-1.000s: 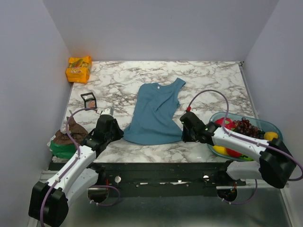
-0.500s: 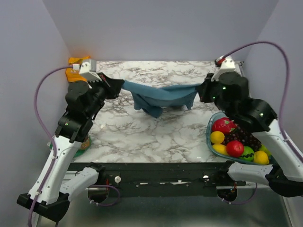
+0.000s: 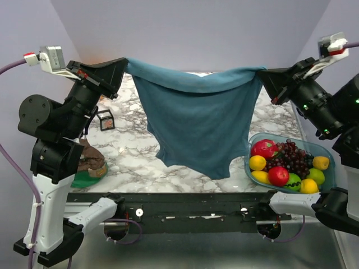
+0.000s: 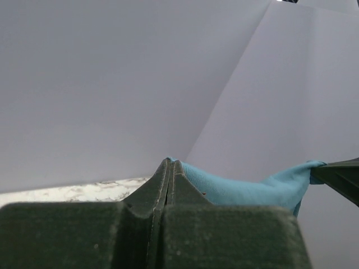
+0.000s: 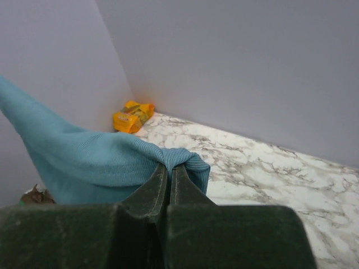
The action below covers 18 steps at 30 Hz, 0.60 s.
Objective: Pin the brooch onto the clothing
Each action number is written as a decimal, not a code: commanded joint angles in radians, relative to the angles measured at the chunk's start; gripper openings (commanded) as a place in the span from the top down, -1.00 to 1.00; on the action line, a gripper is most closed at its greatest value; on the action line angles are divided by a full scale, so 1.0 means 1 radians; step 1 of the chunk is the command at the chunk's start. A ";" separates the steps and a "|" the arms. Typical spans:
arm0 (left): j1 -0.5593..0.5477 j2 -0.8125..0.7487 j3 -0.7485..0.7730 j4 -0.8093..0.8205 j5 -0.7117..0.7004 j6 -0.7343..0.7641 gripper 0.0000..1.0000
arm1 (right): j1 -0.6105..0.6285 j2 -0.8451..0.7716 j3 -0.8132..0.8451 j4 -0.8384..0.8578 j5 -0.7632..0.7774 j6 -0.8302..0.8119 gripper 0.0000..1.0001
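The teal-blue tank top (image 3: 193, 120) hangs stretched in the air between both grippers, high above the marble table. My left gripper (image 3: 124, 63) is shut on its left corner; the fabric (image 4: 247, 188) runs off to the right from the closed tips (image 4: 170, 162). My right gripper (image 3: 262, 72) is shut on its right corner, with bunched cloth (image 5: 185, 159) around the tips (image 5: 169, 166). The top's lower edge dangles near the table's front. The brooch is not visible in any view.
A clear bowl (image 3: 331, 154) of fruit stands at the right front. A small black-framed clear box (image 3: 105, 119) sits at the left. A brown and green bundle (image 3: 87, 165) lies at the left front. An orange packet (image 5: 132, 116) is in the back left corner.
Both arms have risen and spread apart, lifting the tank top from a low sag over the table to a wide hanging sheet. A second ago it lay flat on the table.
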 commanded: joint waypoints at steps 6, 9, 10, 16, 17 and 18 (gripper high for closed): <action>0.024 0.152 -0.067 -0.044 0.016 0.035 1.00 | -0.165 0.136 -0.231 0.050 -0.180 0.074 0.99; 0.071 0.215 -0.102 0.022 0.042 0.043 1.00 | -0.245 0.206 -0.232 0.104 -0.241 0.071 0.99; 0.100 0.261 -0.090 0.037 0.062 0.047 1.00 | -0.280 0.262 -0.186 0.110 -0.286 0.071 0.99; 0.162 0.454 0.167 0.042 0.146 0.070 1.00 | -0.326 0.459 0.171 0.051 -0.352 0.026 0.99; 0.168 0.470 0.206 0.038 0.166 0.080 1.00 | -0.325 0.493 0.260 0.038 -0.357 0.008 0.99; 0.168 0.483 0.243 0.013 0.176 0.087 1.00 | -0.325 0.498 0.287 0.029 -0.360 0.000 0.99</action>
